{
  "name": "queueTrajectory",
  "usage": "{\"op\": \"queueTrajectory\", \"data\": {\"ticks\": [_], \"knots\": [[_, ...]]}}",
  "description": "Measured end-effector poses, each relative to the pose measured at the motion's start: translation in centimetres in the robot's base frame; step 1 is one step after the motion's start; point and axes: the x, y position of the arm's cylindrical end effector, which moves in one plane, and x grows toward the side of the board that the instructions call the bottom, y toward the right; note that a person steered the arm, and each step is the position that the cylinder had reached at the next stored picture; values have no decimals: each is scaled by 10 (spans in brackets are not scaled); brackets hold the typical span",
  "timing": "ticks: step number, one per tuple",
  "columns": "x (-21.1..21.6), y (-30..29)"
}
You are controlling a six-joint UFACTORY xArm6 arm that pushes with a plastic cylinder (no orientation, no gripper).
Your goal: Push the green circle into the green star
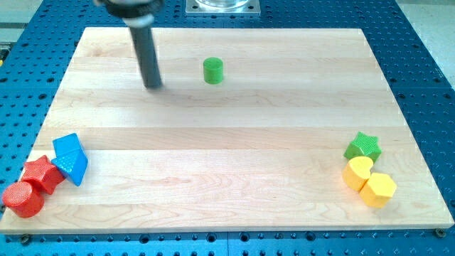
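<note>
Green circle (212, 70) sits near my tip (153, 86), apparently untouched, toward the view's right.

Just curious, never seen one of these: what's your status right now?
My tip left of green circle, not touching. Green star far lower right, beside yellow blocks. Nothing between.

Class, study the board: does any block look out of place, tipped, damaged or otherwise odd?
Nothing looks damaged or tipped. Only the green circle sits alone near the view's top, far from the green star at lower right; my tip stands to its left, apart.
</note>
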Motion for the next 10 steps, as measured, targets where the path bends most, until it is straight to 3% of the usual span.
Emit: {"op": "queueTrajectory", "data": {"ticks": [1,2,3,4,5,6,7,9,10], "knots": [[-62,29],[-26,96],[73,134],[89,134],[25,104],[-28,121],[-13,149],[95,156],[92,156]]}}
